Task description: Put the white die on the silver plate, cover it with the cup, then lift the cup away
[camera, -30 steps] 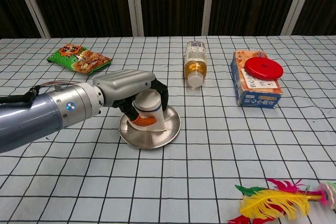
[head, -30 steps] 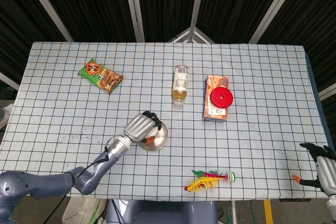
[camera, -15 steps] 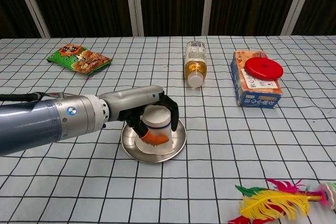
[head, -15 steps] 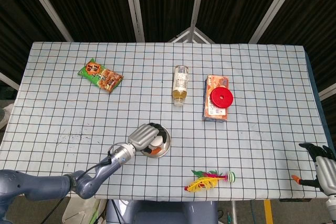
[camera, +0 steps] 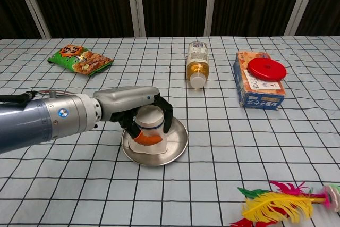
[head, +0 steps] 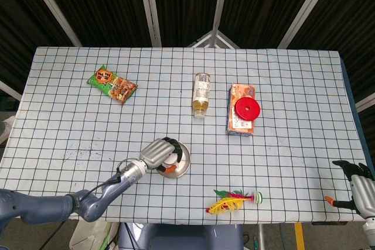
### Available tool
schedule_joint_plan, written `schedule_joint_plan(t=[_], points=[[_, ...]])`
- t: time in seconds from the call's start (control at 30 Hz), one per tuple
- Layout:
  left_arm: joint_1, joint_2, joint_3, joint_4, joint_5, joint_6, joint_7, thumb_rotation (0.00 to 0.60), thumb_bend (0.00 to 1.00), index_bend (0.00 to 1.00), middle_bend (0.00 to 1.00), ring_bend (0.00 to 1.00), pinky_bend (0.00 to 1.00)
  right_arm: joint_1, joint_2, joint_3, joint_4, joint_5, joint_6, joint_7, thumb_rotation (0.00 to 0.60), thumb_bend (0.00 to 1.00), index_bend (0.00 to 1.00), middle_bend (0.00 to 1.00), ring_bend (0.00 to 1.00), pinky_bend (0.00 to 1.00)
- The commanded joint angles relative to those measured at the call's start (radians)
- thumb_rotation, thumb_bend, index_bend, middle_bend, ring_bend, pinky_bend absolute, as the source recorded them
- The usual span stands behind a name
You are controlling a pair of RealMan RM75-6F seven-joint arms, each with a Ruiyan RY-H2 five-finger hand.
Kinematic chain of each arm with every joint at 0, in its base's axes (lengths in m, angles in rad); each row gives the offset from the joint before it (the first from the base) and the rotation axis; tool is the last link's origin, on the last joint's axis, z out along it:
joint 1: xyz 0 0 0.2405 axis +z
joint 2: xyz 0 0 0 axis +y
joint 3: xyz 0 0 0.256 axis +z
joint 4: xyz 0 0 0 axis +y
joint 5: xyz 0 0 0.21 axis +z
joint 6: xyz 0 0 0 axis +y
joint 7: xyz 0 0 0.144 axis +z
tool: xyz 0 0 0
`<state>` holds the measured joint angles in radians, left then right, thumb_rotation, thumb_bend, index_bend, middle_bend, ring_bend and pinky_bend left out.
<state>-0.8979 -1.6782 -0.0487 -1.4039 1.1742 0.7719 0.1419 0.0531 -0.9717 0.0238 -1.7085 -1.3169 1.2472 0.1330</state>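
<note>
The left hand (camera: 139, 111) is wrapped round the cup (camera: 149, 129), which stands mouth-down on the plate (camera: 178, 141) near the front edge of the worktop, left of the middle. Half a second ago the cup stood a little further toward the plate's right rim and the hand reached further across; now hand and cup have drawn back a touch to the left, and the plate itself has stayed in place on the checked cloth, though it slid slightly in the half second before that. The cup's rim seems to sit on the plate or just above it; I cannot tell whether it has left the metal. The die is not to be seen in either view, and I judge that it lies under the cup, so the covering step looks done and the lift is what remains. The plate's earlier slide suggests the hand was dragging the cup sideways as much as raising it; a straighter upward pull would be safer, lest the die be swept off the plate. The right hand (head: 360, 187) hangs at the front right corner of the worktop, well apart from the plate, its fingers loosely apart and holding nothing. Further back lie a bottle (camera: 196, 65) on its side, a box (camera: 258, 86) with a red disc (camera: 266, 70) on it, and a snack bag (camera: 79, 59) toward the rear left; a feather shuttlecock (camera: 281, 204) lies by the front edge.
</note>
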Motion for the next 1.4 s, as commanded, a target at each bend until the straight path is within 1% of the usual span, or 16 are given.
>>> schedule_joint_plan(t=[0.03, 0.13, 0.23, 0.33, 0.6, 0.8, 0.9, 1.03, 1.13, 1.4], points=[[0.013, -0.021, 0.017, 0.038, 0.045, 0.034, 0.021, 0.600, 0.56, 0.52, 0.39, 0.22, 0.22, 0.001, 0.000, 0.000, 0.000, 0.004, -0.003, -0.003, 0.600, 0.10, 0.21, 0.19, 0.15, 0.00], [0.024, -0.044, 0.023, 0.083, 0.100, 0.085, 0.030, 0.600, 0.56, 0.52, 0.40, 0.22, 0.22, 0.002, 0.000, -0.001, -0.001, 0.007, -0.007, -0.007, 0.600, 0.10, 0.21, 0.19, 0.15, 0.00], [0.038, -0.069, 0.021, 0.129, 0.135, 0.126, 0.012, 0.600, 0.56, 0.52, 0.40, 0.22, 0.22, 0.003, -0.002, -0.001, -0.001, 0.011, -0.009, -0.011, 0.600, 0.10, 0.21, 0.19, 0.15, 0.00], [0.045, -0.085, 0.013, 0.164, 0.150, 0.144, -0.018, 0.600, 0.57, 0.52, 0.40, 0.22, 0.22, 0.003, -0.001, -0.001, -0.001, 0.013, -0.010, -0.013, 0.600, 0.10, 0.21, 0.19, 0.15, 0.00], [0.059, -0.135, -0.027, 0.257, 0.193, 0.207, -0.112, 0.600, 0.57, 0.53, 0.40, 0.22, 0.22, 0.007, -0.002, 0.000, -0.004, 0.020, -0.016, -0.020, 0.600, 0.10, 0.21, 0.19, 0.15, 0.00], [0.062, -0.152, -0.032, 0.298, 0.206, 0.209, -0.134, 0.600, 0.57, 0.53, 0.40, 0.23, 0.22, 0.006, -0.002, -0.001, -0.005, 0.022, -0.018, -0.021, 0.600, 0.10, 0.21, 0.19, 0.15, 0.00], [0.066, -0.149, -0.034, 0.280, 0.211, 0.204, -0.165, 0.600, 0.57, 0.54, 0.41, 0.23, 0.22, 0.007, -0.001, -0.001, -0.005, 0.023, -0.020, -0.021, 0.600, 0.10, 0.21, 0.19, 0.15, 0.00], [0.065, -0.129, -0.041, 0.250, 0.227, 0.217, -0.161, 0.600, 0.57, 0.54, 0.42, 0.24, 0.22, 0.008, -0.002, -0.003, -0.004, 0.024, -0.023, -0.021, 0.600, 0.10, 0.21, 0.19, 0.15, 0.00], [0.065, -0.109, -0.054, 0.213, 0.226, 0.224, -0.143, 0.600, 0.57, 0.55, 0.42, 0.24, 0.22, 0.010, -0.001, -0.004, -0.006, 0.024, -0.027, -0.023, 0.600, 0.10, 0.21, 0.19, 0.15, 0.00], [0.068, -0.037, -0.104, 0.075, 0.189, 0.231, -0.085, 0.600, 0.57, 0.55, 0.43, 0.25, 0.22, 0.010, 0.001, -0.005, -0.011, 0.024, -0.028, -0.024, 0.600, 0.10, 0.21, 0.19, 0.15, 0.00]])
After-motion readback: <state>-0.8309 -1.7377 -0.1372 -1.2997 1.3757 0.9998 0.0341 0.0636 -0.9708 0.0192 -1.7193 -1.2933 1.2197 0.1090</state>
